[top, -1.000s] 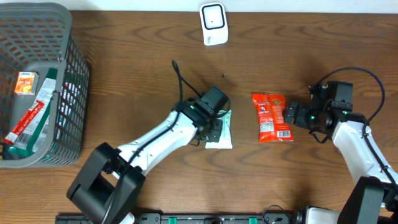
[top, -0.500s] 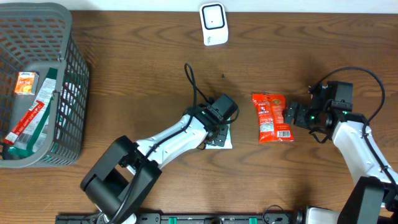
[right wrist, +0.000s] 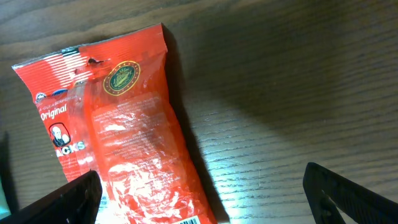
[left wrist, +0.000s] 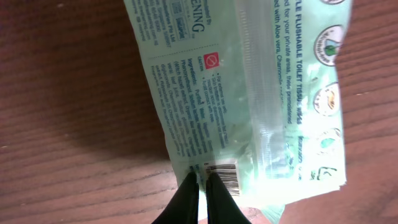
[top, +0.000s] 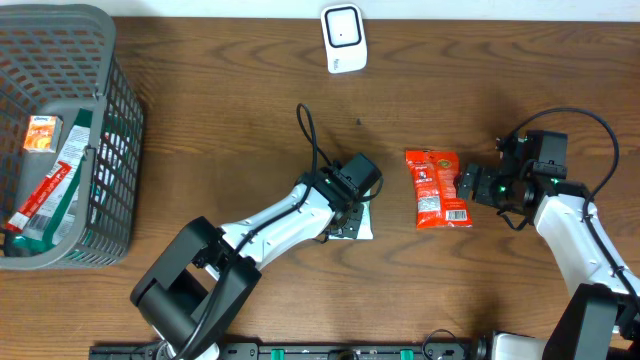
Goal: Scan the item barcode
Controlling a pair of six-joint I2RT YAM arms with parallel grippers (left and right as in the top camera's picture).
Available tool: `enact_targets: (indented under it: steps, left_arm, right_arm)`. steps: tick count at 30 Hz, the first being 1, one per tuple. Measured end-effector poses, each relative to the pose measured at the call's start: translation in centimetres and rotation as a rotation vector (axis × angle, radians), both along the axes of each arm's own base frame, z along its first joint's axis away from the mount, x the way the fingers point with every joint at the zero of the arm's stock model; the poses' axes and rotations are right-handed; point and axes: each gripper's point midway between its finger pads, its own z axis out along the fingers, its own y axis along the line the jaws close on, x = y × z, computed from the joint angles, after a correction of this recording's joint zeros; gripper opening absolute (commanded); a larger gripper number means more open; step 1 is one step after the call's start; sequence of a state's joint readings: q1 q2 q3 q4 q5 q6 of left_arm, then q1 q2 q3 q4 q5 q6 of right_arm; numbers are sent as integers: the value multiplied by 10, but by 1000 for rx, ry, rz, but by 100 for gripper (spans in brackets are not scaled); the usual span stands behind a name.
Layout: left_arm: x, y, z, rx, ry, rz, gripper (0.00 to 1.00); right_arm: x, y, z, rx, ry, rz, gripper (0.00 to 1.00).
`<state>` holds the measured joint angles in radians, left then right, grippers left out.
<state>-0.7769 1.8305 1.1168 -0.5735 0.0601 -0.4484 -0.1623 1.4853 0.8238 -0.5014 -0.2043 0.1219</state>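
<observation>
Roughly straight out from the white scanner, toward the robot's edge of the table, lies the pale green wipes pack, flat on the wood and mostly hidden under the left gripper in the overhead view. From the left wrist, the pack fills the frame with its printed back up, and its barcode sits at the edge nearest the camera. The left gripper has its two black fingers clenched together right at that edge, just beside the barcode; whether the thin film is caught between them I cannot tell.

Farther from the scanner on the right arm's side lies a red snack bag, flat and apart from the wipes pack. The right gripper sits low at the bag's outer side with its fingers spread wide and holding nothing. One finger stands beside the bag.

Well off to the scanner's other side stands a grey mesh basket with packets inside.
</observation>
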Motion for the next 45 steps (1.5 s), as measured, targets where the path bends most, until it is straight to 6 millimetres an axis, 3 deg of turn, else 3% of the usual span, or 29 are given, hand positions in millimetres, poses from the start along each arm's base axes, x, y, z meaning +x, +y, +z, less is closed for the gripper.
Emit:
enact_targets:
  steps: [11,19,28,30,34,37,39,43,45]
  left_arm:
    - [-13,-33,6,-73,-18,-54,9]
    - [-24,-45,7,-87,-18,-89,10]
    - [-17,-50,10,-108,-55,-100,9]
    - [-10,-48,14,-94,-93,-110,9]
    - [22,-49,37,-106,-243,-88,9]
    - [32,-51,40,-117,-285,-75,9]
    - [34,-53,35,-114,-288,-73,10]
    - [31,-50,6,-64,-240,-79,10]
    - [31,-50,6,-65,-237,-80,10]
  right_arm:
    - [0,0,0,0,0,0,99]
    - [0,0,0,0,0,0,99]
    - [0,0,0,0,0,0,99]
    - [0,0,0,0,0,0,99]
    - [0,0,0,0,0,0,99]
    - [0,0,0,0,0,0,99]
    - [0,0,0,0,0,0,99]
    - [0,0,0,0,0,0,99]
    - [0,0,0,0,0,0,99]
